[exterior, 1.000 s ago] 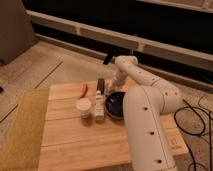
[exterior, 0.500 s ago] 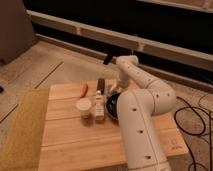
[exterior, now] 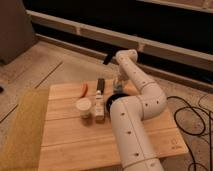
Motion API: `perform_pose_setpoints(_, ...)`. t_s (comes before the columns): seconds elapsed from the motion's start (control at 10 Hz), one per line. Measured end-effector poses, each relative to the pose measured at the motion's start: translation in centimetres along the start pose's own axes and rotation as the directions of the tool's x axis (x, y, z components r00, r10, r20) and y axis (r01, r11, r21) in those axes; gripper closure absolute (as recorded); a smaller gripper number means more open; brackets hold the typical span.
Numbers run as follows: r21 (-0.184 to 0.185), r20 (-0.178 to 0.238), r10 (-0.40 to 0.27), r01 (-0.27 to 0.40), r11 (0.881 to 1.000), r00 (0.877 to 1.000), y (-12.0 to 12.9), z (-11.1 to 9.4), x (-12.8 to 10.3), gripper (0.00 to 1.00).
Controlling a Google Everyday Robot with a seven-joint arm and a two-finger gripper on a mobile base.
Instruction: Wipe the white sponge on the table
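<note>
My gripper (exterior: pixel 118 85) hangs down from the white wrist (exterior: pixel 126 57) over the far edge of the table (exterior: pixel 70 142), just behind the black bowl (exterior: pixel 113 100). A small pale patch at the gripper's tip may be the white sponge; I cannot tell it apart from the gripper. The arm's thick white links (exterior: pixel 131 130) cover the right middle of the table and part of the bowl.
A white round cup (exterior: pixel 84 107) and a small bottle (exterior: pixel 100 106) stand mid-table. A dark rectangular block (exterior: pixel 101 85) and an orange-red object (exterior: pixel 84 89) lie behind them. An olive-yellow mat (exterior: pixel 20 127) borders the table's left side. Black cables (exterior: pixel 192 120) lie on the floor to the right.
The arm's elbow has moved a little to the left and the wrist has shifted slightly over the table's far edge. The cup, bottle, block and bowl have not moved.
</note>
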State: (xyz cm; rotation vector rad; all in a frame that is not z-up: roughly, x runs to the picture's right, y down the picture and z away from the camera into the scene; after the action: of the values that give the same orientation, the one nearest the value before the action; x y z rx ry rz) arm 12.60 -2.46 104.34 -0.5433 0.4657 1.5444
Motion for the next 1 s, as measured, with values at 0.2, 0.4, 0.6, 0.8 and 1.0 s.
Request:
perform_pose_setpoints(0.2, -0.086, 0.044, -0.01, 0.014, 0.996, 0.999, 2.5, 0.2, -1.2, 1.0)
perform_pose_setpoints(0.4, -0.183, 0.089, -0.028, 0.044, 0.982, 0.996, 6.0, -0.6, -2.4, 1.0)
perform_pose_setpoints(0.6, -0.234, 0.109, -0.044, 0.068, 0.97, 0.993, 7.9, -1.5, -2.9, 1.0)
perform_pose_setpoints(0.8, -0.267, 0.106, -0.046, 0.073, 0.961, 0.993, 8.8, -1.6, -2.7, 1.0)
perform_pose_setpoints(1.0, -0.282, 0.072, -0.028, 0.047, 0.958, 0.997, 8.2, -0.8, -1.8, 1.0)
